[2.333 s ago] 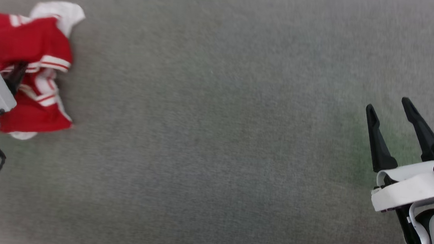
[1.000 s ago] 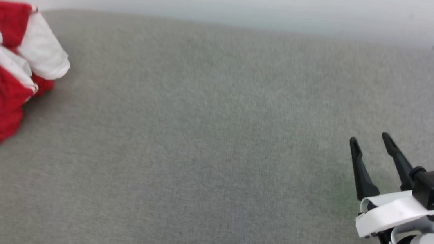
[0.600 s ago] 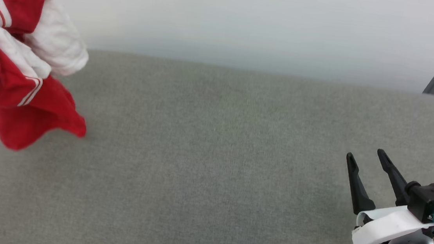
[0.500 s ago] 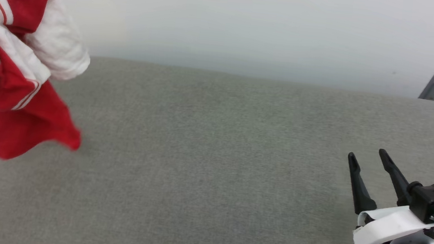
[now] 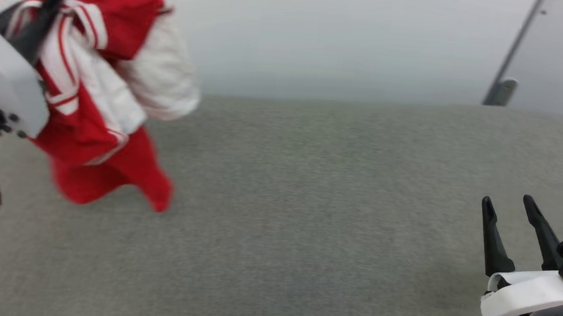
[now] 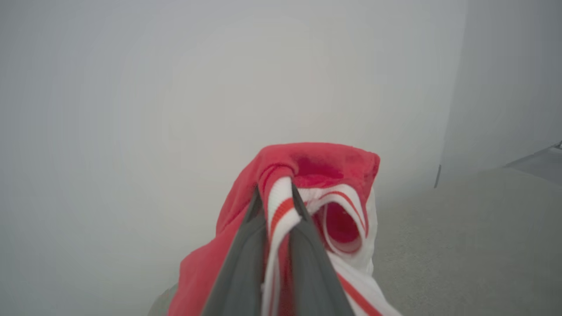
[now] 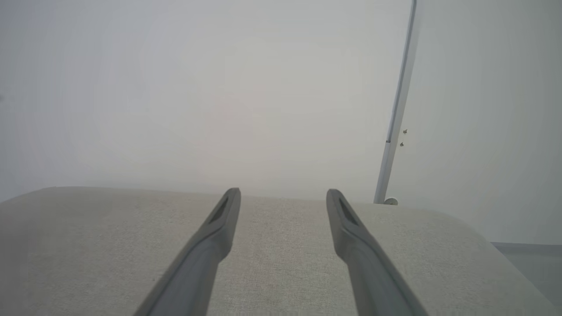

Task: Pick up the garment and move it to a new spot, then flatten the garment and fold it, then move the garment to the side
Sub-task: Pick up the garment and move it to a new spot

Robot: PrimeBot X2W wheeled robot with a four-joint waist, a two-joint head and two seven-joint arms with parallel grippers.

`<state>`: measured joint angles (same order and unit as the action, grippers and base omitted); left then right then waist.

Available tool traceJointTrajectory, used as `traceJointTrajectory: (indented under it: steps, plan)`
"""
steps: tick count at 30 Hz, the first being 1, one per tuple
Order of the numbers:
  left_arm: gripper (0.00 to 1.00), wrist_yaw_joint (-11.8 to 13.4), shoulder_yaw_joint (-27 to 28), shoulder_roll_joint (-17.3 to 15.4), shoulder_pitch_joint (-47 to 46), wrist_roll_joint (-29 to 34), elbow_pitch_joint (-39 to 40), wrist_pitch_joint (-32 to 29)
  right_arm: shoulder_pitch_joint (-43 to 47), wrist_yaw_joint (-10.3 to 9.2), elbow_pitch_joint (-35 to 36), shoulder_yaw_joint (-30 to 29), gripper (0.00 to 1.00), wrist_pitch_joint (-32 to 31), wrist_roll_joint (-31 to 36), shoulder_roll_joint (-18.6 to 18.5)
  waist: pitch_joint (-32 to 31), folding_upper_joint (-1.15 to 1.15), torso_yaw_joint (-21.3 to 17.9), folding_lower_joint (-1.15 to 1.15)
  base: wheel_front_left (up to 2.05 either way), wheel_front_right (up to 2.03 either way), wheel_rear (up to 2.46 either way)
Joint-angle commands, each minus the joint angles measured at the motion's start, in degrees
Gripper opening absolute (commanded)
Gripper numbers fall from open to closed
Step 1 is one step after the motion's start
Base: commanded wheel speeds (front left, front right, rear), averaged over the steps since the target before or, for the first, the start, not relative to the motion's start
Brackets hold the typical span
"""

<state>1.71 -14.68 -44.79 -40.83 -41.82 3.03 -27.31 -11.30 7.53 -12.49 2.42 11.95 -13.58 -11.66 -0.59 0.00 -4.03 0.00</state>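
The garment [image 5: 107, 107], a red T-shirt with white sleeves and striped trim, hangs bunched in the air over the left part of the grey surface [image 5: 306, 221]. My left gripper [image 5: 50, 3] is shut on its striped trim near the top of the bundle. In the left wrist view the garment [image 6: 316, 171] drapes over the left gripper [image 6: 274, 193], whose fingers pinch a white-and-red band. My right gripper [image 5: 506, 205] stands open at the lower right, nothing between its fingers. The right wrist view has the right gripper [image 7: 283, 193] spread above bare grey fabric.
The grey fabric surface ends in a far edge [image 5: 347, 102] against a pale wall. A thin metal post [image 5: 509, 56] rises at the back right, and the post [image 7: 395, 123] stands beyond the surface's far edge, left of the rounded right corner.
The garment has swung right and well up with my left gripper, whose white wrist shows in the head view. The camera has turned a little; the right gripper has moved and risen a little.
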Motion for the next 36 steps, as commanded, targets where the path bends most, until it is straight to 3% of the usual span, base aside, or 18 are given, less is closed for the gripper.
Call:
traceJointTrajectory:
  steps: [1, 9, 19, 36]
  plan:
    - [0.0, 0.42, -0.07, 0.44, 0.46, -0.38, 0.67, -0.26, -0.33, -0.08, -0.09, -0.26, 1.0, 0.37, 0.14, 0.12, 0.82, 0.0, -2.99, 0.0, 0.0, 0.0, 0.0]
    - [0.0, 0.41, -6.65, 6.74, -2.11, 1.26, 2.33, -1.59, -0.85, -0.08, -0.32, -2.24, 1.0, 1.06, 0.51, 0.98, 2.97, 0.0, -7.27, 0.0, 0.0, 0.0, 0.0]
    - [0.0, -0.45, -15.63, 13.69, 0.98, 3.26, -1.93, -1.65, -1.5, -0.08, -1.33, -2.45, 1.0, 2.17, 0.58, 2.55, 5.91, 0.0, -9.58, 0.0, 0.0, 0.0, 0.0]
    - [0.0, -3.6, -22.67, 20.74, 7.42, 0.44, -23.77, -1.23, -2.95, -0.08, -4.06, 0.09, 1.0, 3.06, 0.15, 3.76, 7.41, 0.0, -11.07, 0.0, 0.0, 0.0, 0.0]
